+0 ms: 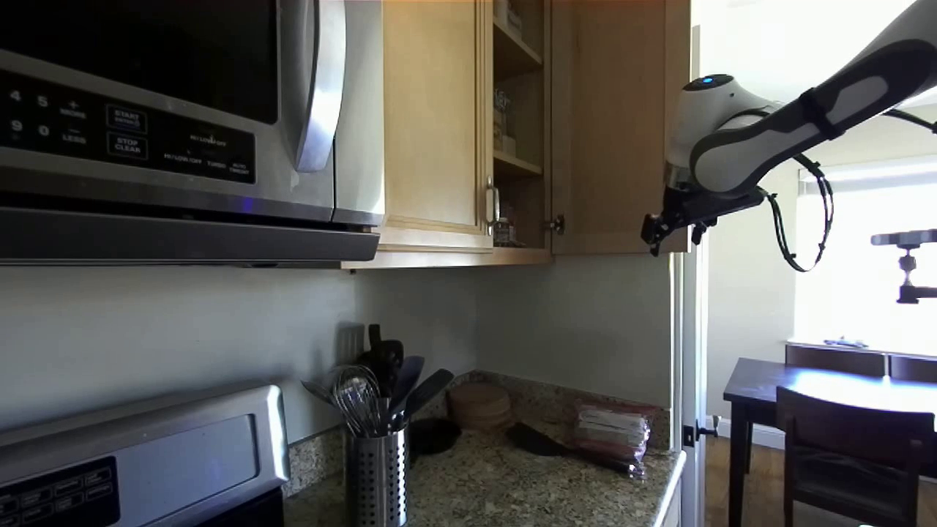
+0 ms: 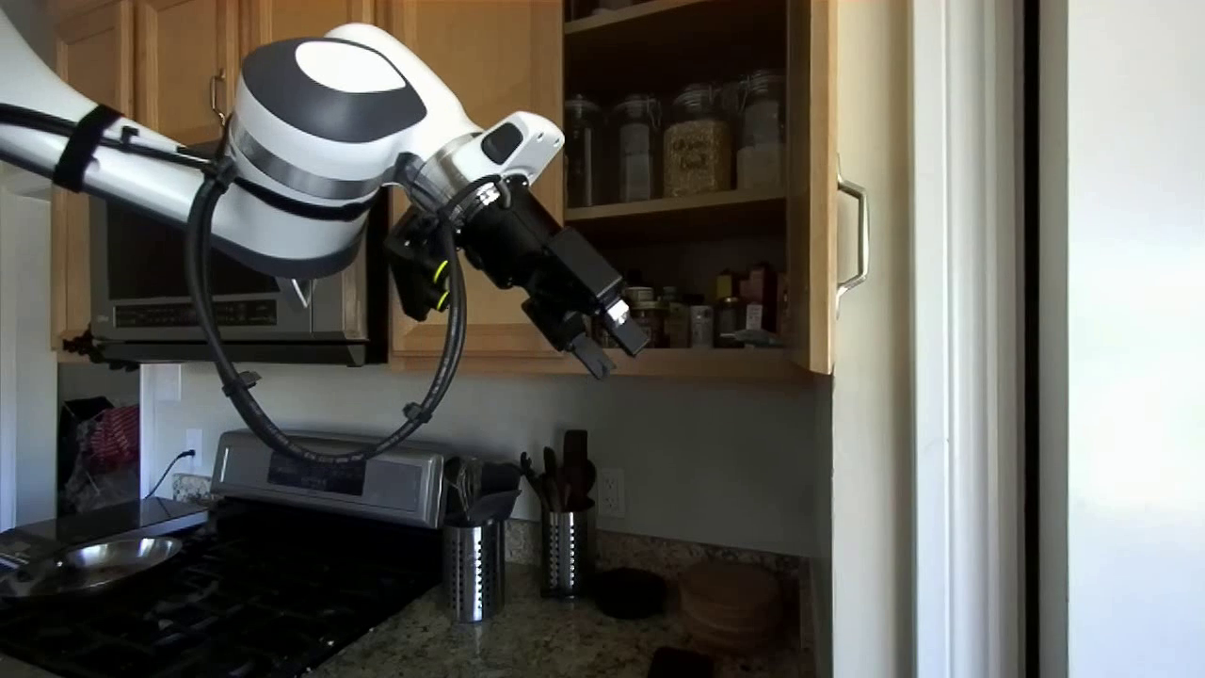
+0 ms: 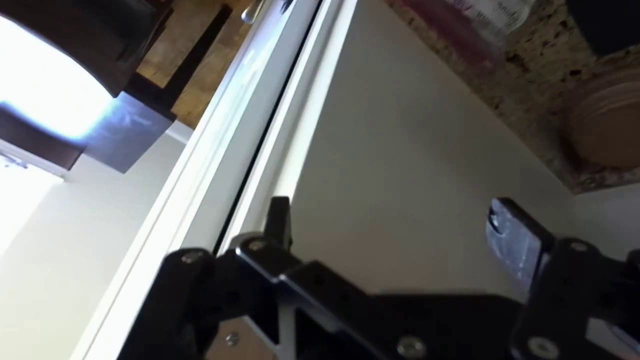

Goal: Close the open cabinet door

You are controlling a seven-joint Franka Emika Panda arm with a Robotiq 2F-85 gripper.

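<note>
You face a kitchen corner where a smooth pale grey wall (image 2: 715, 461), fitted with a white rectangular power outlet (image 2: 612, 492), rises behind a speckled beige-brown granite countertop (image 1: 468, 483). White-painted moulded trim (image 2: 951, 377) stands upright in an exterior view; white trim also slants across your wrist view. Past a narrow white door edge (image 1: 695, 329), you see a pale cream wall (image 1: 754, 307), a wide window (image 1: 849, 307) washed out by strong daylight, a dark brown wooden table (image 1: 765, 377) with glare across its top, a dark brown wooden chair (image 1: 853, 424) beside it, and a brown wooden floor (image 1: 717, 468) edged by a white baseboard (image 1: 767, 437). Your kitchen side is dimmer.
</note>
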